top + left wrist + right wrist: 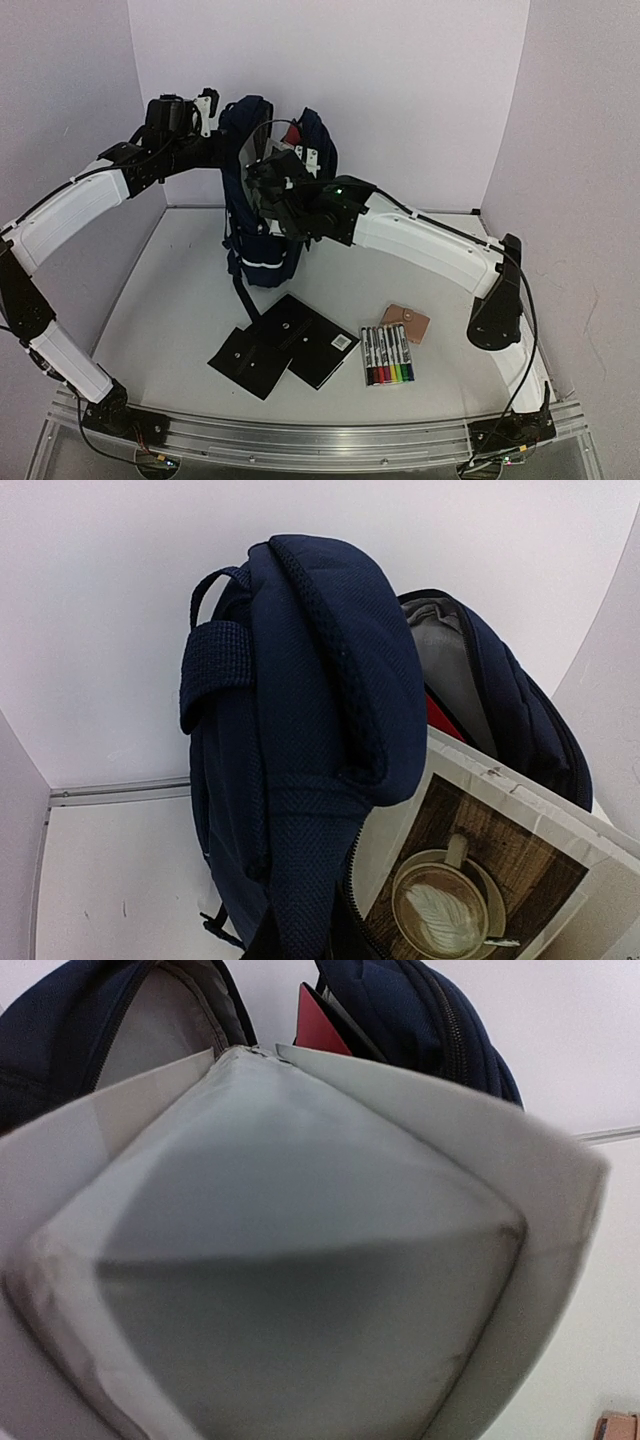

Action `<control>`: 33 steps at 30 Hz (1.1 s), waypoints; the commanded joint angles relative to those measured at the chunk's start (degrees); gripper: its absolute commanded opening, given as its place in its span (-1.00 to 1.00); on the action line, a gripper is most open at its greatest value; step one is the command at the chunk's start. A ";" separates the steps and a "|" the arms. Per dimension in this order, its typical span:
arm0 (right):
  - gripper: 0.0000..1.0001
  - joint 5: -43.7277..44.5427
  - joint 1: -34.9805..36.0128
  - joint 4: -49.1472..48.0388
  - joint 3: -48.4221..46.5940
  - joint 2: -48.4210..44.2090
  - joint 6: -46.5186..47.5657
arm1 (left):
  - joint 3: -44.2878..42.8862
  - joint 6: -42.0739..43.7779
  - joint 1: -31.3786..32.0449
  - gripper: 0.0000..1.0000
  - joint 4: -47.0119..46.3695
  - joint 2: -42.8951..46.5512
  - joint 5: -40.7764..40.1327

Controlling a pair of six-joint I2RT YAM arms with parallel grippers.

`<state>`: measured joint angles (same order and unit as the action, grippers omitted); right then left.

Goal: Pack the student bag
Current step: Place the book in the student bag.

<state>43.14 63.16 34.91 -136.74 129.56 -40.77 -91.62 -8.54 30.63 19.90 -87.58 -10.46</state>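
1. At the upper centre of the top view, the student bag (262,255) is seen standing upright on the surface (170,290), close to the back wall, with its main compartment unzipped and the grey lining visible.
2. A red item (318,1020) is already seen inside the open compartment, so a part of the packing is judged to be done.
3. A book with a coffee picture on its cover (470,880) is placed at the mouth of the bag, partly in and mostly outside. This step is judged to be in progress.
4. The right claw (272,180) is found at the bag opening, right by the book. Its fingers are covered by the book in the right wrist view, so it cannot be told how far they are apart, though the book is probably carried by it.
5. The left claw (200,110) is seen just beside the upper left edge of the bag. The fabric is probably gripped by it.
6. In the lower centre of the top view, two black notebooks (248,362), a pack of markers (388,355) and a small tan wallet (406,322) are lying on the surface. These are judged to be left for packing, so the task is considered less than half done.
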 commanded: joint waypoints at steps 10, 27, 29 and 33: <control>-0.51 3.40 -3.49 7.00 -10.01 14.31 4.28 | 4.49 -4.07 -4.18 -1.00 -5.10 6.79 14.35; -0.52 8.76 -6.30 7.01 3.44 3.91 3.76 | 4.49 -4.74 -8.48 -0.99 0.32 8.87 -1.81; -0.52 7.57 -6.33 7.01 1.03 6.15 4.56 | 5.36 -3.68 -8.48 -0.99 -1.28 8.67 3.46; -0.49 3.92 -6.31 6.56 -6.91 12.52 6.44 | 4.69 -1.82 -8.48 -1.00 -2.18 7.34 18.07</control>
<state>43.27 60.77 29.95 -139.21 134.98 -38.79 -85.42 -13.76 24.30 19.93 -82.67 -2.13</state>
